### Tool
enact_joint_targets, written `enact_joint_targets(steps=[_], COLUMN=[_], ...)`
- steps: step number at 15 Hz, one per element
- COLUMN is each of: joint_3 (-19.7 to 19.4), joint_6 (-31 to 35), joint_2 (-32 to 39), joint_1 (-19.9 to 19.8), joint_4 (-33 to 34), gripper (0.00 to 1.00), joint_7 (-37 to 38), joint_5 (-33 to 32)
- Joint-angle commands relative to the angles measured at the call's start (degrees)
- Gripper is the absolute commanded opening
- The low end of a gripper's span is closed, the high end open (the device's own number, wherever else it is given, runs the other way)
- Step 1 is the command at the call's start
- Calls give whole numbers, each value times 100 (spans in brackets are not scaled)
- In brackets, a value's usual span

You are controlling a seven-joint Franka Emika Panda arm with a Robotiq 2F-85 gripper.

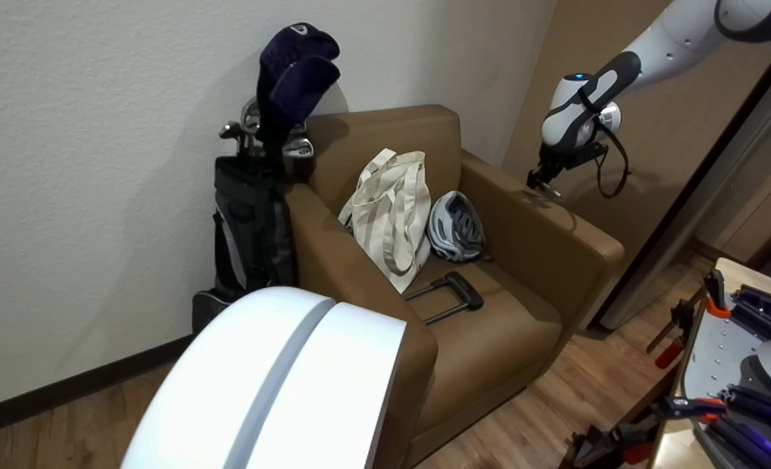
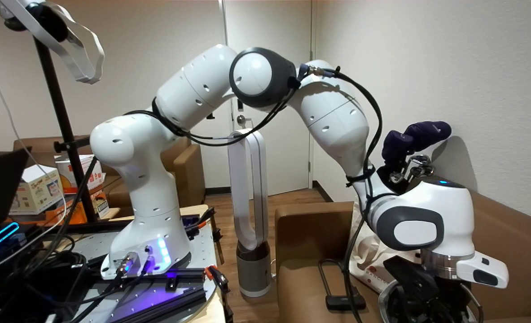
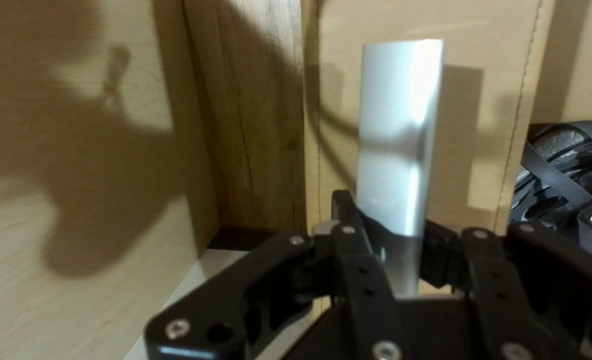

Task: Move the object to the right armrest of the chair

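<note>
The jaws are pressed against both sides of a silver piece (image 3: 398, 140), pinching it near one end — its smooth free length projects beyond the fingers. The piece is positioned over the armrest (image 1: 574, 223) on the helmet side of the chair (image 1: 509, 339), and its shadow falls on the top face of that armrest. Contact between the piece and the chair cannot be confirmed from these views. On the seat of the chair, just inside the same armrest, rests a grey and black helmet (image 1: 455, 228). A cream tote bag (image 1: 392, 215) lies slumped beside the helmet, toward the backrest of the chair. A black U-lock (image 1: 465, 290) lies on the seat, its curved end nearer the chair's opposite armrest. Outside that opposite armrest, a dark golf bag (image 1: 248, 221) stands upright close to the chair — club heads uppermost. A white fan (image 2: 260, 193) stands on the floor, also on that outer side of the chair. The white arm (image 2: 339, 123) extends over to the chair from a surface (image 1: 682, 449) set apart from it.
</note>
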Motion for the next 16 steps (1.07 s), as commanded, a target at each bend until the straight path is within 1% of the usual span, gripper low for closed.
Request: enact_joint_targets(steps=[1, 2, 3, 4, 9, 12, 13, 14, 15, 16], joint_3=[67, 73, 92, 98, 193, 263, 402, 389, 453, 427], joint_6=[-48, -80, -96, -99, -128, -140, -260, -281, -199, -202], joint_2=[274, 311, 334, 365, 386, 259, -7, -183, -421, -599], joint_1=[-106, -106, -120, -122, -164, -190, -244, -180, -171, -100], joint_4=[387, 440, 477, 522, 651, 583, 380, 230, 36, -85], gripper=[5, 38, 39, 43, 75, 95, 98, 100, 100, 100], joint_7=[-123, -118, -145, -146, -182, -182, -292, -221, -264, -198], joint_5=[2, 8, 11, 12, 54, 107, 163, 163, 154, 134])
